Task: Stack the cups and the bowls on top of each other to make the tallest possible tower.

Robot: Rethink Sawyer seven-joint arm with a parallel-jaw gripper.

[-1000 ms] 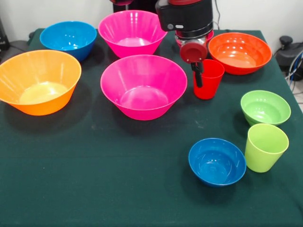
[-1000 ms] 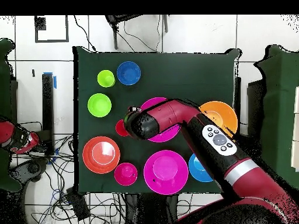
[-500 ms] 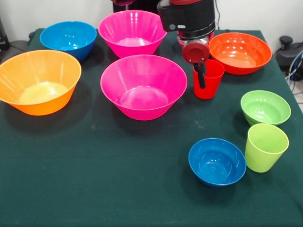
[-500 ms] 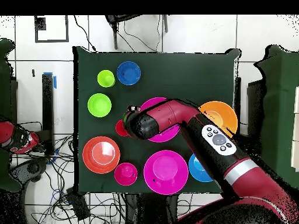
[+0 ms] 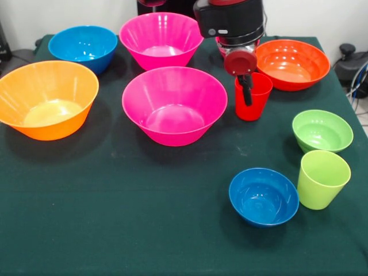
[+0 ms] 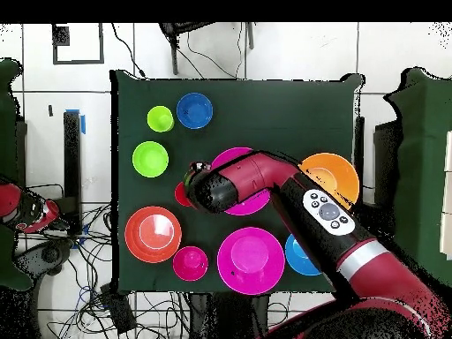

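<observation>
My gripper (image 5: pixel 246 92) hangs at the near rim of the red cup (image 5: pixel 257 102), which stands upright on the green table (image 5: pixel 144 218); in the overhead view the wrist (image 6: pixel 201 187) covers most of that cup (image 6: pixel 181 193). The wide red-orange bowl (image 5: pixel 292 62) sits just behind the cup. The lime-green cup (image 5: pixel 322 178), small green bowl (image 5: pixel 322 131) and small blue bowl (image 5: pixel 263 196) stand at the near right. Two big pink bowls (image 5: pixel 174 104) (image 5: pixel 160 39), the yellow-orange bowl (image 5: pixel 46 98) and mid-sized blue bowl (image 5: pixel 83 47) stand left. Nothing is stacked.
A small red-pink bowl (image 6: pixel 190 263) sits by the red-orange bowl (image 6: pixel 153 234), mostly hidden behind the arm in the front view. Cables and gear (image 6: pixel 35 221) lie on the floor beside the table. A black device (image 5: pixel 348 54) sits off the table's right edge.
My gripper has shifted slightly to the right along the red cup's near rim. The cup and all bowls have stayed in place.
</observation>
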